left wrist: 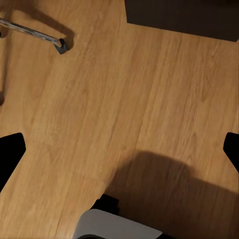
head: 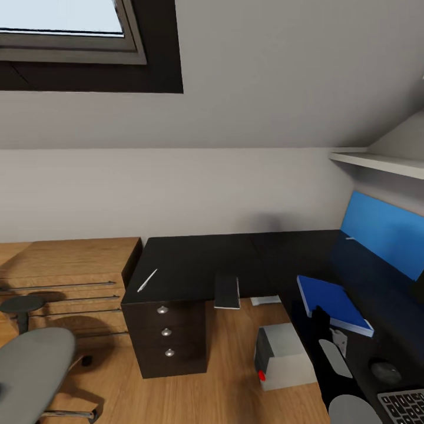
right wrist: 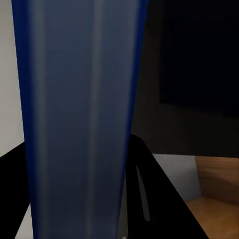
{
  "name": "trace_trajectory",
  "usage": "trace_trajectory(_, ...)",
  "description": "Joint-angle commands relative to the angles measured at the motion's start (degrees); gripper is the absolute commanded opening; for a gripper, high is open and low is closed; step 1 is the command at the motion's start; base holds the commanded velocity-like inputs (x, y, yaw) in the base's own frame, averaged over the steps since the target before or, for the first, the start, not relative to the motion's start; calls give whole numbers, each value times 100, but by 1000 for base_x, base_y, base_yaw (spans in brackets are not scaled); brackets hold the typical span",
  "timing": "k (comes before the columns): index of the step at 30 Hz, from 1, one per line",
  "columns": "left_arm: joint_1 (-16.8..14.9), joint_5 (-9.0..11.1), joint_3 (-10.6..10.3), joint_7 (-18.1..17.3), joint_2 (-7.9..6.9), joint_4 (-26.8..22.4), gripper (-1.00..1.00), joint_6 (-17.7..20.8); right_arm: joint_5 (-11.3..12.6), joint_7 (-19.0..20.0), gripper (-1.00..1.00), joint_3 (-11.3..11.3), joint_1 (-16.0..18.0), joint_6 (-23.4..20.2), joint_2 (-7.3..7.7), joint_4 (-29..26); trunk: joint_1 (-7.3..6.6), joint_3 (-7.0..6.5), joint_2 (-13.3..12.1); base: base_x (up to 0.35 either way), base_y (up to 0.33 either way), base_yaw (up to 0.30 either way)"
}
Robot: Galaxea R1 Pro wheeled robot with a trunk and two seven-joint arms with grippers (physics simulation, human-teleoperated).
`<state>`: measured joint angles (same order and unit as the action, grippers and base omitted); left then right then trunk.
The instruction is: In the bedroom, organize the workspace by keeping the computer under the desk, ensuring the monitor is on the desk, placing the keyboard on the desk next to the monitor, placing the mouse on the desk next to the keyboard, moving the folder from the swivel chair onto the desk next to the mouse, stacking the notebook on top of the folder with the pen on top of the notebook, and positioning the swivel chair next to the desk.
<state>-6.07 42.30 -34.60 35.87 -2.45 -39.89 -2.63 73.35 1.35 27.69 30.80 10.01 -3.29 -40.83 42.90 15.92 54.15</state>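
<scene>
Bedroom, dark L-shaped worktop (head: 194,265) | folder (head: 333,303) held edge-on in right claw (right wrist: 74,219), over worktop | mouse (head: 386,371) just right of it | left claw (left wrist: 119,154) empty, spread wide over floor (left wrist: 99,99) | pen (head: 147,280) far left.

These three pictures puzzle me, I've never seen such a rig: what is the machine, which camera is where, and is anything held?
It is a simulated wheeled robot with two arms. The head view looks down on a black L-shaped desk. On it lie a white pen, a dark notebook, a mouse and a keyboard, and a blue panel stands along its back edge. The right gripper holds a blue folder over the desk; the right wrist view sees that folder up close. The computer sits on the floor by the desk, with a grey swivel chair far left. The left wrist view looks down at wooden floor.
</scene>
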Motion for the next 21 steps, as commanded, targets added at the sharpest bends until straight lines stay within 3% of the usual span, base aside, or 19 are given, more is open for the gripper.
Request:
trace_trajectory(1,-8,59,-47,43,-10,-6,100,-27,59,15,-100,10,5,9,-5,-4,1,7,6,43,0,0)
trace_trajectory(21,-8,59,-55,43,-1,-6,100,-27,48,-161,-100,8,5,18,63,-4,1,7,6,4,-31,0)
